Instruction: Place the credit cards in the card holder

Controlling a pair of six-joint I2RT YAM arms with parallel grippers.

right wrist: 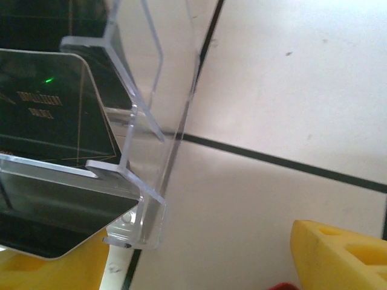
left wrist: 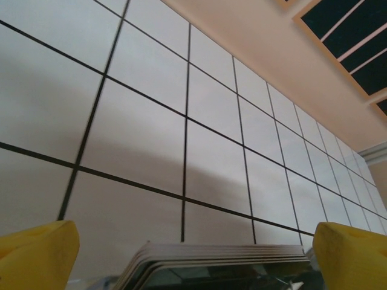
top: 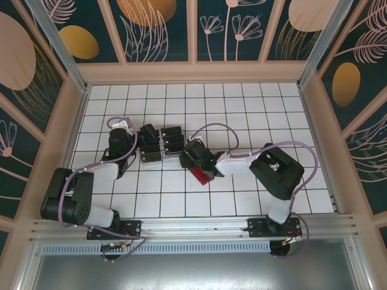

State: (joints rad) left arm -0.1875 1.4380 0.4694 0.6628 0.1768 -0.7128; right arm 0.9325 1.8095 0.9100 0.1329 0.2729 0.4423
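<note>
Credit cards [top: 158,144] are seen standing in the clear slotted tray [right wrist: 144,205], just ahead of the right fingers [right wrist: 338,254]. None is seen in the card holder [top: 202,176], so transfer is judged not yet begun. Over the table [top: 242,109], the left arm [top: 69,196] and right arm [top: 275,172] are bent inward toward the tray. The left fingers [left wrist: 36,254] are spread wide, with a layered edge between them and nothing clamped. The right fingers are likewise wide apart and empty, and the card holder lies just beneath them.
</note>
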